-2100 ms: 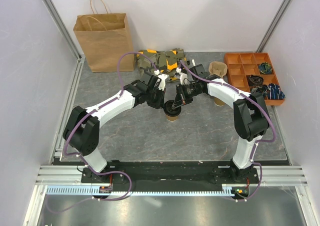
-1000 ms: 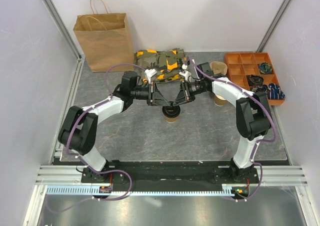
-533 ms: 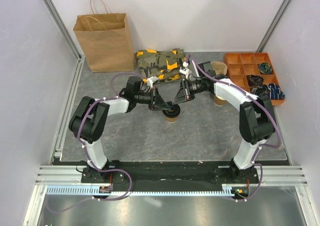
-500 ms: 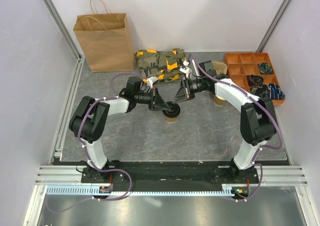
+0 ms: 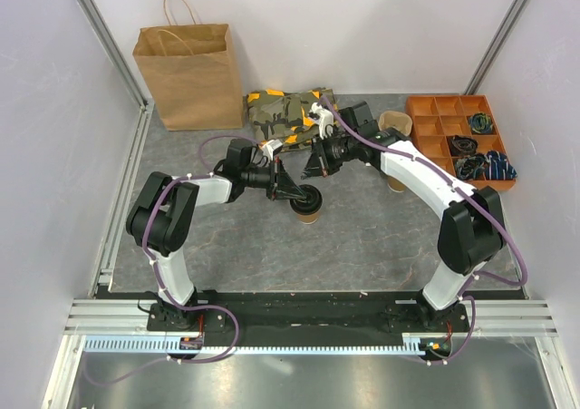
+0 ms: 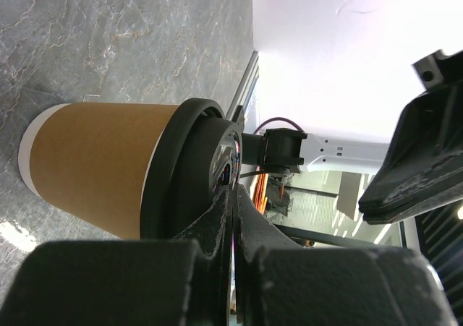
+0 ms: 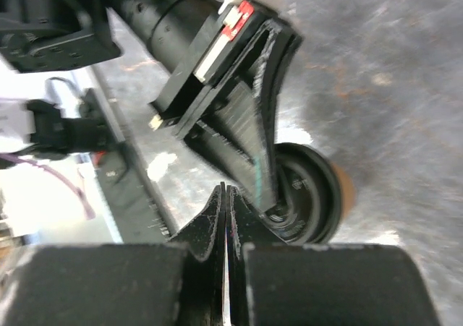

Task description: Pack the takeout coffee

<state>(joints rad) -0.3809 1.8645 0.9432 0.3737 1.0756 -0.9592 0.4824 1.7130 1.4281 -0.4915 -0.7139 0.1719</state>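
A: What is worrying you here?

B: The left end effector (image 5: 299,194) is pressing on the black lid (image 6: 184,167) of the takeout coffee (image 5: 309,209) with its fingers clenched together. It is coming in from the side and low, so I'm judging that any sideways push could tip the cup or slide it across the table (image 5: 362,246).

A: Is it gripping anything?

B: I'm not seeing anything between the fingers in the left wrist view. The tips are touching the top of the lid just inside its rim, so the cup is not being held. If the arm is leaning too hard, the lid could also pop off on one side.

A: And the other arm?

B: The right end effector (image 5: 314,164) is hanging above and just behind the cup, clear of it. Its fingers are clenched on nothing too. Its camera is looking down at the lid (image 7: 307,196) with the left arm's finger lying across it.

A: Where is the cup sitting?

B: It is standing upright near the middle of the table. The paper bag (image 5: 190,78) is standing well apart at the far left corner, so packing is calling for a real grasp first.
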